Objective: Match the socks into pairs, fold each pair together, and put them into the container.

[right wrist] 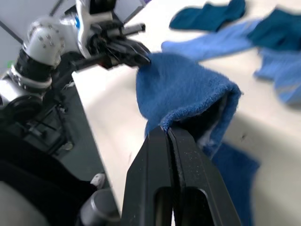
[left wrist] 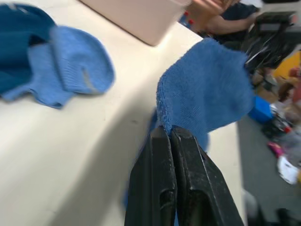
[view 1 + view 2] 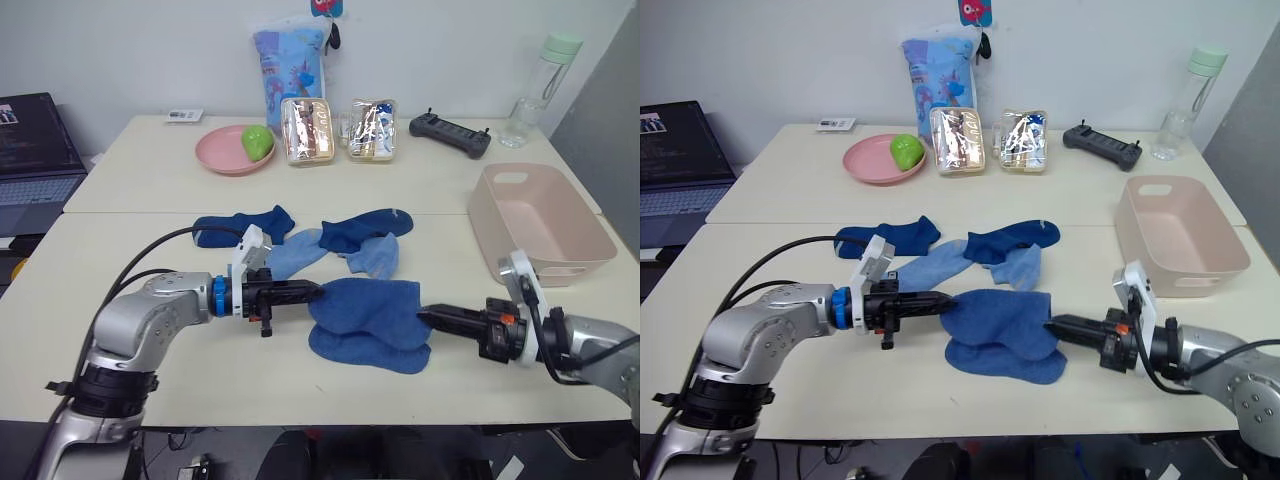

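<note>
A medium-blue sock [image 3: 368,306] is held just above another like it [image 3: 355,350] near the table's front edge. My left gripper [image 3: 318,291] is shut on its left edge, my right gripper [image 3: 421,316] shut on its right edge. The wrist views show each pair of black fingers [image 2: 170,136] [image 1: 165,134] pinched on the knit. Behind lie two dark navy socks [image 3: 240,226] [image 3: 365,227] and two lighter blue socks [image 3: 297,253] [image 3: 378,257]. The pale pink container [image 3: 538,222] stands empty at the right.
At the back stand a pink plate [image 3: 228,152] with a green fruit [image 3: 257,141], two clear snack boxes [image 3: 307,130] [image 3: 372,129], a blue bag [image 3: 288,68], a black controller [image 3: 450,133] and a bottle [image 3: 540,88]. A laptop [image 3: 35,160] sits at far left.
</note>
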Controlling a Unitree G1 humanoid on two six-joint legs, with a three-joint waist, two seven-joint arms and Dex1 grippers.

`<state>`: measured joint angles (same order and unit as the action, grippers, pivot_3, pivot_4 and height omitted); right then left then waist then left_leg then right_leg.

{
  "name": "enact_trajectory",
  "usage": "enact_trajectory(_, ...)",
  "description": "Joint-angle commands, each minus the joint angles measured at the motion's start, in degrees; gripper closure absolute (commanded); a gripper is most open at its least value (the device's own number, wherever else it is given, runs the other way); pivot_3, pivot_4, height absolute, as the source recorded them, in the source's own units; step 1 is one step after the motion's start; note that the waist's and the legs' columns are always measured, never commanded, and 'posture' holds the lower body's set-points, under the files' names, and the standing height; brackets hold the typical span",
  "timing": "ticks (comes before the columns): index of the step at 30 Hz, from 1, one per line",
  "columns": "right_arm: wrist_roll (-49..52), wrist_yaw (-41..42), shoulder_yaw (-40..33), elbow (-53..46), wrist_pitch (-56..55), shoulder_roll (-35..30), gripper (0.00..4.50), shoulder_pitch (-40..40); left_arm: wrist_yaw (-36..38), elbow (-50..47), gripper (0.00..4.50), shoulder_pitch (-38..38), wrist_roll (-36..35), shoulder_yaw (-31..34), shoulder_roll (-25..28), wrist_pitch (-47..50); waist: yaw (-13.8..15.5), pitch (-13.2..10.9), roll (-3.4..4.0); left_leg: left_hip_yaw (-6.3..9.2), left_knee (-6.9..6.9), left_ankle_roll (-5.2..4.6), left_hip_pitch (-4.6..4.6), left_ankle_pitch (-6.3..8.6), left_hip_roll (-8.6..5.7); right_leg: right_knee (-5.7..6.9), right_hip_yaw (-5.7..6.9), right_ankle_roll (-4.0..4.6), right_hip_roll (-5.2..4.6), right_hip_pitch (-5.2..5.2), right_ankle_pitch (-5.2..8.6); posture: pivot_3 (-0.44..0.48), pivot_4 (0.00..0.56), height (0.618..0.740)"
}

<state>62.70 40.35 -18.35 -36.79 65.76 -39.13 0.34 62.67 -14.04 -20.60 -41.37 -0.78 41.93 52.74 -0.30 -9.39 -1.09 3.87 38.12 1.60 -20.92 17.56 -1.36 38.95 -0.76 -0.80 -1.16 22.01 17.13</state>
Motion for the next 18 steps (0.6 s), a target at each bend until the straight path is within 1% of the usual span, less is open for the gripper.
enact_trajectory(1,1.6,-1.9,-0.6,-2.9,-1.6,-0.6,4.49,2.7,1.5,-3.1,4.50,2.2,-1.0,-1.0,1.6,0.8,-0.1,0.0,0.01,-0.03,-0.01,0.00,0.01,0.00,0.00,0.00,-0.02,0.00,0.00,0.00,0.00,0.000,0.150,0.740)
enact_trajectory(5,-2.4,-1.6,2.2,-2.8,-5.3,-0.7,4.49,5.7,0.1,-2.3,4.50,3.2,0.5,-2.5,0.7,-0.6,0.0,0.0,0.00,-0.01,0.02,0.00,0.02,0.00,0.00,0.00,-0.02,0.00,0.00,-0.02,0.00,0.000,0.150,0.740)
enact_trajectory(8,-4.5,-2.0,4.2,-1.5,-7.5,-0.2,4.49,5.8,-0.7,-0.3,4.50,2.9,2.8,-3.6,-0.2,-3.1,0.0,0.0,0.00,-0.01,0.02,0.01,0.02,-0.01,0.00,0.00,-0.01,-0.01,0.01,-0.02,0.00,0.000,0.150,0.740)
enact_trajectory(11,-5.7,-1.9,5.9,-0.8,-8.8,-0.2,4.49,5.7,-0.3,1.1,4.50,2.8,4.6,-4.6,0.0,-4.7,0.0,0.0,0.00,-0.02,0.01,0.01,0.02,-0.01,0.00,0.00,-0.01,-0.01,0.01,-0.01,0.00,0.000,0.150,0.740)
enact_trajectory(15,-8.1,-1.7,8.2,0.3,-10.6,-0.2,4.49,6.0,-0.3,1.9,4.50,2.6,5.3,-5.3,-0.6,-5.3,0.0,0.0,0.00,-0.01,-0.03,0.01,0.00,0.00,0.00,-0.03,-0.01,-0.01,0.01,0.01,0.00,0.000,0.150,0.740)
enact_trajectory(18,-10.3,-2.3,9.6,1.4,-12.1,0.2,4.49,6.1,-1.6,2.7,4.50,2.3,6.5,-5.9,-1.5,-5.9,0.1,0.0,0.00,-0.01,-0.02,0.01,0.00,0.00,0.00,-0.03,-0.02,-0.01,0.00,0.01,0.00,0.000,0.150,0.740)
